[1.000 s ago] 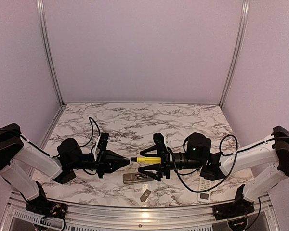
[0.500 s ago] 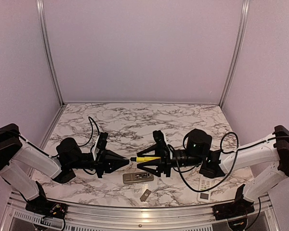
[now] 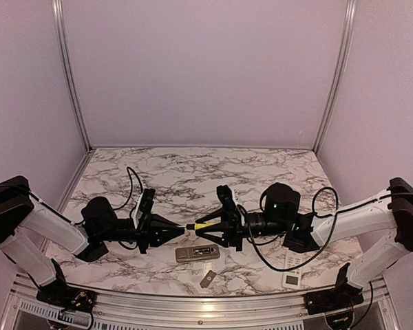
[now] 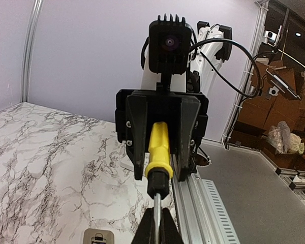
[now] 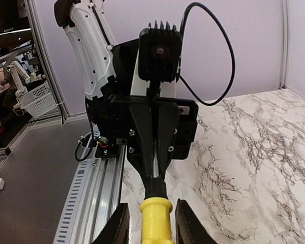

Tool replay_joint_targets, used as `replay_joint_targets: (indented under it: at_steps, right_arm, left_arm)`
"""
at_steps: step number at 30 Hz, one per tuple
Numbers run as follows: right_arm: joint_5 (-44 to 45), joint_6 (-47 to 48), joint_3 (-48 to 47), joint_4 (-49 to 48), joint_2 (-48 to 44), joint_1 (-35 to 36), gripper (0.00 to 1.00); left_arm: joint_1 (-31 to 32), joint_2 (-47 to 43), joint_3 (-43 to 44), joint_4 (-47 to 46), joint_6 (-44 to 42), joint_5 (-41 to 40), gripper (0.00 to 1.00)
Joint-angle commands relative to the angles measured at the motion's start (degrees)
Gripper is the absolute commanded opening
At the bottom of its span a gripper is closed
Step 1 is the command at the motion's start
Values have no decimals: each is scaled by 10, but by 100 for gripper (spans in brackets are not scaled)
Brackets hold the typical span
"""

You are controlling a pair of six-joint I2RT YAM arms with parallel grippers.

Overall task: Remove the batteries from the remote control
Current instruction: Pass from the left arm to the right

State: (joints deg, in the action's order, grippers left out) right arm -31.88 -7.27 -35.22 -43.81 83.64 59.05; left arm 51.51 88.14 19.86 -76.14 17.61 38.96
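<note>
Could drop screwdriver (image 3: 205,225) onto near remote (image 3: 197,254) by unclamping left gripper (image 3: 181,229) from shaft early, right gripper (image 3: 217,225) merely flanking handle, grip unclear.

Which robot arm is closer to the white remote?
Right. The right arm is close beside the white remote; the left arm is far across the table.
</note>
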Motion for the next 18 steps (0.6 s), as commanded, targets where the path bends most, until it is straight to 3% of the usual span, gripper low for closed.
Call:
replay_joint_targets:
  at_steps: [1, 11, 13, 18]
  right_arm:
    - [7, 1, -37, 3, 14, 4, 26]
    - [3, -3, -45, 8, 23, 4, 1]
    - [4, -4, -44, 10, 21, 4, 0]
    - [45, -9, -32, 34, 4, 4, 0]
  left_arm:
    - [7, 14, 4, -188, 4, 5, 0]
    - [7, 18, 3, -198, 7, 4, 0]
    - [7, 16, 1, -195, 5, 2, 1]
    - [6, -2, -5, -135, -20, -20, 34]
